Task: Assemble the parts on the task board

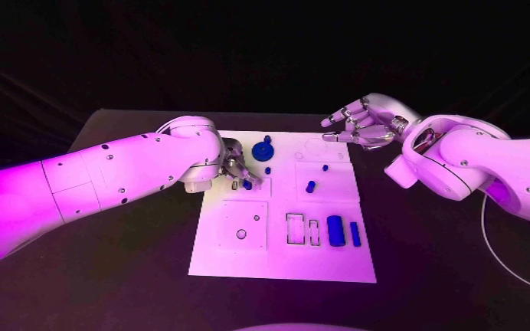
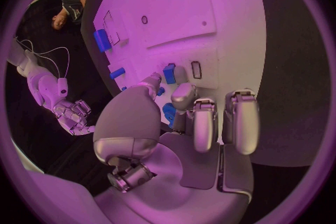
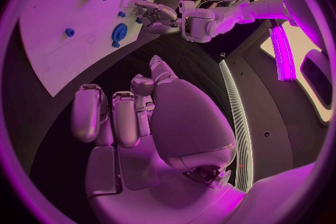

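The white task board [image 1: 282,258] lies in the middle of the table. My left hand [image 1: 230,164] hangs over its left edge with the fingertips pointing down. A small blue part [image 1: 247,185] stands upright just off those fingertips. In the left wrist view this part [image 2: 169,73] sits between my thumb tip and the nearest finger, beside an empty slot [image 2: 196,69]; I cannot tell whether they pinch it. A round blue part [image 1: 263,149] lies just right of that hand. My right hand [image 1: 364,124] hovers above the board's far right corner, fingers loosely bent, holding nothing.
Small blue pegs [image 1: 310,187] dot the board's middle. Two blue blocks [image 1: 335,231] stand in the near right section next to empty rectangular slots [image 1: 295,227]. A round hole [image 1: 241,234] marks the near left panel. Bare black table [image 1: 132,270] surrounds the board.
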You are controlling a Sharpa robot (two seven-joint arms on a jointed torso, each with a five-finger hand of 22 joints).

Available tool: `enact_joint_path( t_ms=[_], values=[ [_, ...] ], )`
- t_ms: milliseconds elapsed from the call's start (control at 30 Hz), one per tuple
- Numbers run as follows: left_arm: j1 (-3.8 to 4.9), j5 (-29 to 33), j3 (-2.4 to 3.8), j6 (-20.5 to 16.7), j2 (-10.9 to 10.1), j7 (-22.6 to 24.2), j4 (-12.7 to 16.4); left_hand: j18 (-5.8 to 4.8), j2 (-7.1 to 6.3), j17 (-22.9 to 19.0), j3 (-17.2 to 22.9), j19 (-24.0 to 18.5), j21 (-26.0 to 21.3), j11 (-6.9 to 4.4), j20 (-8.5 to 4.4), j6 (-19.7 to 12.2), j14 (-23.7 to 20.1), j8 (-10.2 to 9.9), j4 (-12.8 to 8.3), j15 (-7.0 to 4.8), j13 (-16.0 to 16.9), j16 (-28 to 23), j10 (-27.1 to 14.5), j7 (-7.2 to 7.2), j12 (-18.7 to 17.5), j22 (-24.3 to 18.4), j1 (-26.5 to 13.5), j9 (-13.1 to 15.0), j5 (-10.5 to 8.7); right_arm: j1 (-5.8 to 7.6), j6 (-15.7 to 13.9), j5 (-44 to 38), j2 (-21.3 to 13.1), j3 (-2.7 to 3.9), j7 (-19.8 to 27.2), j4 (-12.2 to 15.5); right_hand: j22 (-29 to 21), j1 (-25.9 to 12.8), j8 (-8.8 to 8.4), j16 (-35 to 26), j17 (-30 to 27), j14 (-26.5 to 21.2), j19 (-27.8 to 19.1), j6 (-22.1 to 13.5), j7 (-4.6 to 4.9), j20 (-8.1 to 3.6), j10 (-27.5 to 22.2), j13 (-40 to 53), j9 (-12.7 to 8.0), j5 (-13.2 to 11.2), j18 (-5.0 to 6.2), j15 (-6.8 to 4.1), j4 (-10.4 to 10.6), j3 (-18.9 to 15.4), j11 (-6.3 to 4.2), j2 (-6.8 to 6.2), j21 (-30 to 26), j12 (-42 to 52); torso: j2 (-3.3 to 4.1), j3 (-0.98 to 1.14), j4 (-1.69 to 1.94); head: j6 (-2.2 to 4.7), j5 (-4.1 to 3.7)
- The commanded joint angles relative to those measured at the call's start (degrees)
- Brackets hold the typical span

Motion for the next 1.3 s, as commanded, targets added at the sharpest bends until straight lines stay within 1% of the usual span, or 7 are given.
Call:
enact_joint_path(
  t_ms=[33, 467, 800, 900, 1000, 1133, 1300],
  values=[
    [-0.86, 1.09, -0.50, 1.42, 0.23, 0.03, 0.44, -0.77, 0.40, 15.10, -0.49, 4.57, 0.19, 0.05, -0.40, 0.21, 6.03, 0.19, 0.03, -0.36, 0.13, 0.17, 0.57, -0.38, 0.26, 10.83, 0.37, -0.11, 0.03, -0.03, 1.07, -0.06, 0.13, 0.00, 0.13, -0.07, -0.08, -0.49, -0.20, -0.17, -0.06, 2.28, -0.45, 0.22, 0.01, 0.13, -0.51, -0.06, -0.02, 0.05, 0.80, -0.29, 0.27, 0.10, -0.04, -0.02, -0.18, -0.22, 0.02, 0.00, -0.08, -0.09, -0.08],
    [-0.88, 1.10, -0.38, 1.42, -0.37, -0.10, 1.52, -0.80, 0.66, 15.10, -0.66, 4.63, 0.30, 0.02, -0.42, 0.26, 6.03, 0.28, 0.03, -0.39, 0.21, 0.17, 0.66, -0.41, 0.35, 10.97, 0.71, -0.19, 0.05, -0.03, 1.39, -0.01, 0.32, 0.00, 0.06, -0.47, -0.08, -0.49, -0.20, -0.17, -0.06, 2.28, -0.45, 0.22, 0.01, 0.13, -0.51, -0.06, -0.02, 0.05, 0.80, -0.29, 0.27, 0.10, -0.04, -0.02, -0.18, -0.22, -0.05, 0.04, 0.09, -0.09, -0.19],
    [-0.87, 0.94, -0.30, 1.29, -0.87, -0.16, 2.00, -0.81, 0.73, 15.10, -0.70, 4.63, 0.31, 0.01, -0.43, 0.27, 6.03, 0.30, 0.03, -0.39, 0.21, 0.17, 0.68, -0.42, 0.36, 10.99, 0.81, -0.21, 0.05, -0.03, 1.50, 0.01, 0.36, 0.00, -0.01, -0.64, -0.08, -0.49, -0.20, -0.17, -0.06, 2.28, -0.45, 0.22, 0.01, 0.13, -0.51, -0.06, -0.02, 0.05, 0.80, -0.29, 0.27, 0.10, -0.04, -0.02, -0.18, -0.22, 0.00, 0.01, -0.02, -0.10, -0.04],
    [-0.86, 0.84, -0.24, 1.25, -1.00, -0.16, 1.97, -0.79, 0.78, 15.10, -0.75, 4.62, 0.27, 0.01, -0.43, 0.27, 6.03, 0.32, 0.03, -0.40, 0.12, 0.17, 0.65, -0.42, 0.29, 10.95, 0.89, -0.24, 0.06, -0.03, 1.53, 0.02, 0.37, 0.00, -0.02, -0.68, -0.08, -0.49, -0.20, -0.17, -0.06, 2.28, -0.45, 0.22, 0.01, 0.13, -0.51, -0.06, -0.02, 0.05, 0.80, -0.29, 0.27, 0.10, -0.04, -0.02, -0.18, -0.22, -0.02, 0.08, -0.04, -0.08, 0.01],
    [-0.87, 0.79, 0.08, 1.02, -1.20, -0.14, 2.16, -0.79, 0.68, 15.10, -1.09, 4.61, 0.25, 0.00, -0.44, 0.26, 6.03, 0.36, 0.14, -0.41, 0.15, 0.17, 0.68, -0.41, 0.32, 10.93, 0.89, -0.31, 0.00, -0.03, 1.59, 0.05, 0.45, 0.00, 0.00, -0.81, -0.08, -0.49, -0.20, -0.17, -0.06, 2.28, -0.45, 0.22, 0.01, 0.13, -0.51, -0.06, -0.02, 0.05, 0.80, -0.29, 0.27, 0.10, -0.04, -0.02, -0.18, -0.22, 0.03, -0.02, -0.05, 0.04, -0.01],
    [-0.87, 0.77, 0.74, 0.57, -1.66, -0.09, 2.75, -0.79, 0.39, 15.10, -2.87, 4.62, 0.24, -0.01, -0.47, 0.26, 6.03, 0.56, 1.15, -0.42, 0.08, 0.17, 0.75, -0.42, 0.31, 10.94, 0.38, -0.63, -0.10, -0.04, 1.67, 0.15, 0.63, 0.00, 0.02, -1.09, -0.08, -0.49, -0.20, -0.17, -0.06, 2.28, -0.45, 0.22, 0.01, 0.13, -0.51, -0.06, -0.02, 0.05, 0.80, -0.29, 0.27, 0.10, -0.04, -0.02, -0.18, -0.22, -0.01, -0.01, -0.03, 0.03, -0.07],
    [-0.45, 0.76, 2.37, 1.33, -3.14, -0.11, 3.70, -0.79, 0.22, 15.10, -5.51, 4.63, 0.22, 0.02, -0.49, 0.09, 6.03, 0.79, 2.22, -0.43, -0.19, 0.17, 0.66, -0.40, 0.13, 10.96, -0.44, -1.05, -0.15, -0.04, 1.79, 0.25, 0.90, -0.02, 0.03, -1.51, -0.08, -0.49, -0.20, -0.17, -0.06, 2.28, -0.45, 0.22, 0.01, 0.13, -0.51, -0.06, -0.02, 0.05, 0.80, -0.29, 0.27, 0.10, -0.04, -0.02, -0.18, -0.22, -0.04, 0.09, -0.02, 0.17, -0.03]
  ],
)
